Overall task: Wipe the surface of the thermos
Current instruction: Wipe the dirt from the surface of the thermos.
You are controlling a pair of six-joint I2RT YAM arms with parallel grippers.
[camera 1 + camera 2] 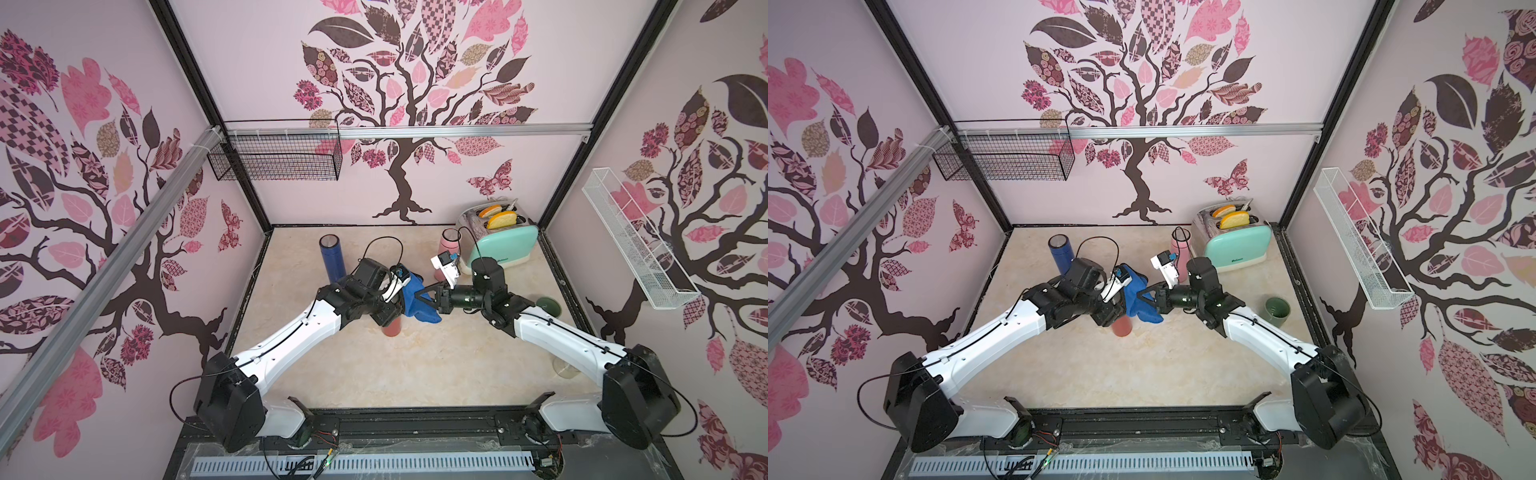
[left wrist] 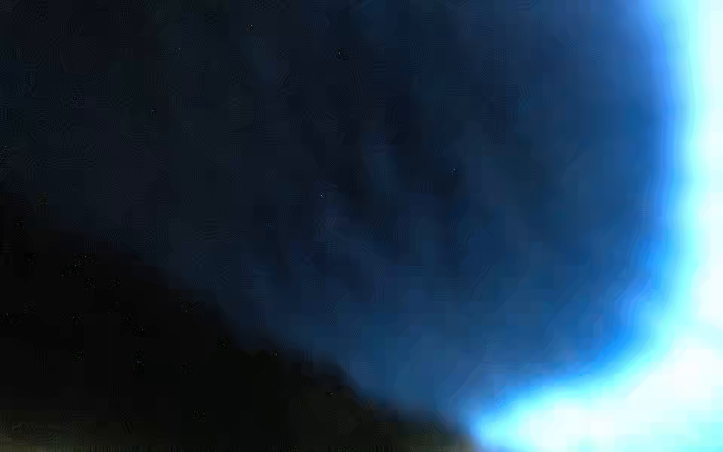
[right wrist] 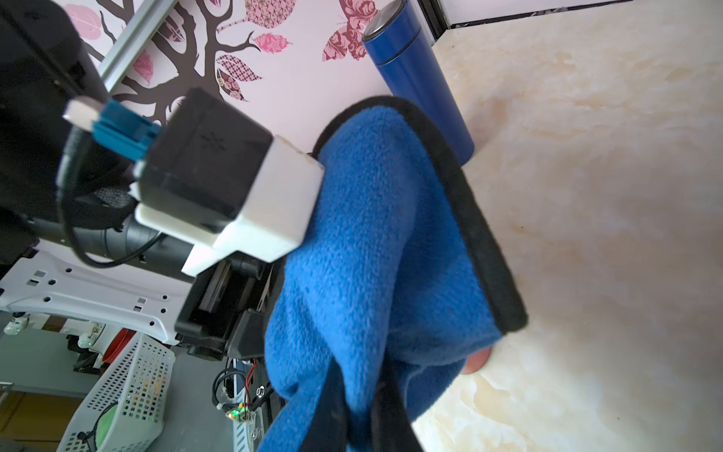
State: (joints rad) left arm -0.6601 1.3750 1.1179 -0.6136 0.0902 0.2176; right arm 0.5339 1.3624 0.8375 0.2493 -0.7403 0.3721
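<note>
Far left on the wall, the black wire basket (image 1: 274, 160) looks empty. Mid-table, the left gripper (image 1: 390, 316) meets the coral-red cylindrical thermos (image 1: 391, 329); its jaws are hidden, so I cannot tell their state. The thermos is probably rigid, smooth and slippery, so grip low on the body. The right gripper (image 1: 420, 296) is pinched tight on the soft blue fleece cloth (image 3: 375, 235) draped over the thermos. The mint-green toaster (image 1: 505, 247) holds two bread slices (image 1: 500, 220), and the dark green cup (image 1: 1277, 309) seems empty
</note>
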